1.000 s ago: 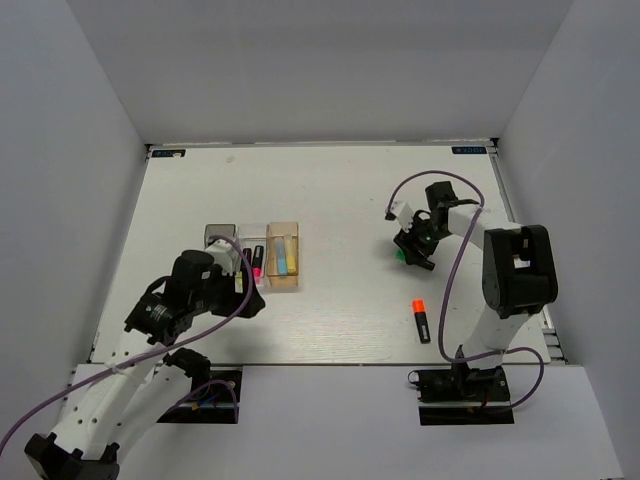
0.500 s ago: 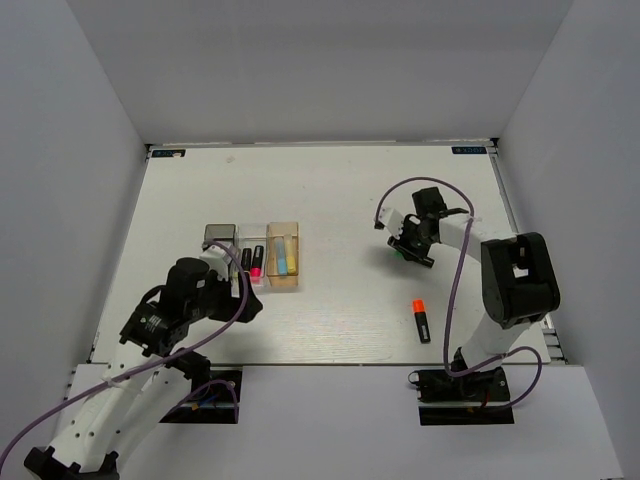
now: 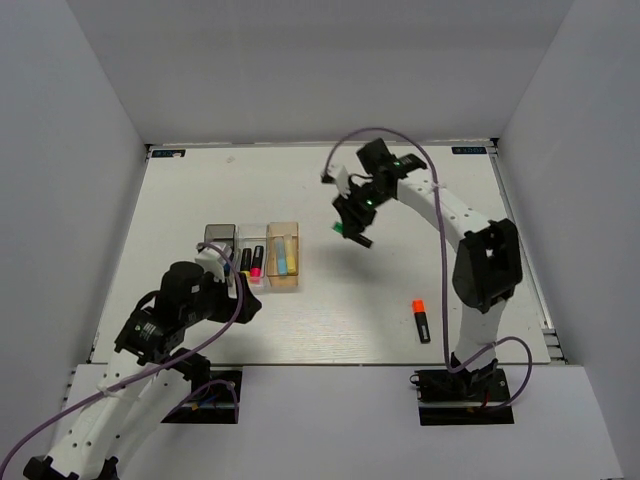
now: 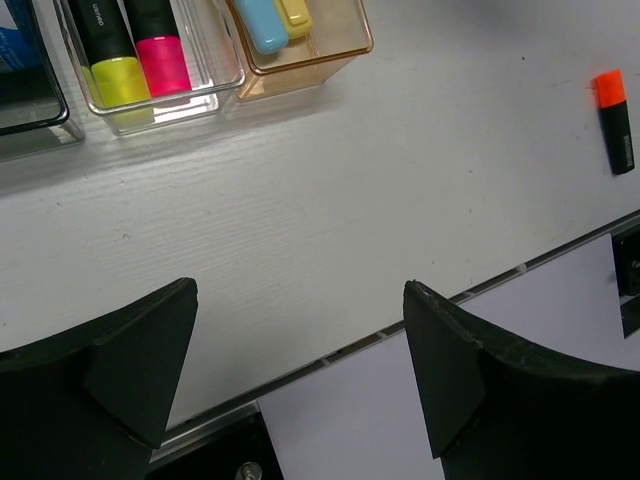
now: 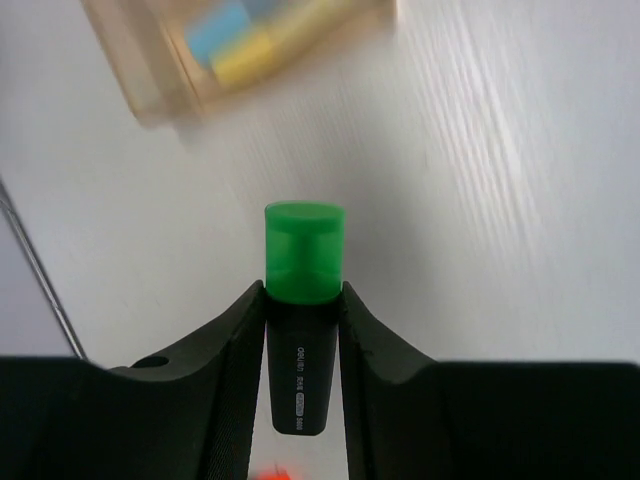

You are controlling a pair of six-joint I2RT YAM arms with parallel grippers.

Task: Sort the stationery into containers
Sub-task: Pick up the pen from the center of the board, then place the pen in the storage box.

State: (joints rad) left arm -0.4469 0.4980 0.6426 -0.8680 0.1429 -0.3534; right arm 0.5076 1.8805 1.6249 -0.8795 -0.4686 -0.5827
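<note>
Currently the right gripper [image 5: 303, 300] is clamped on a green highlighter [image 5: 305, 250], whose cap pokes out past the fingertips. It hangs above the table [image 3: 350, 300], right of the tan tray [image 4: 310, 62]. Meanwhile the left gripper [image 4: 300, 340] gapes wide over bare table, holding nothing; an orange highlighter [image 4: 612, 120] lies well apart.

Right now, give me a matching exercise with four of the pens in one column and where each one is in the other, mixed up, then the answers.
Column one:
1. green highlighter
2. orange highlighter
3. pink highlighter
4. light-blue marker

Column two:
A. in the tan tray
B. lying loose on the table
C. held in the right pincer
D. in the clear tray

Pairs: 1-C, 2-B, 3-D, 4-A
</note>
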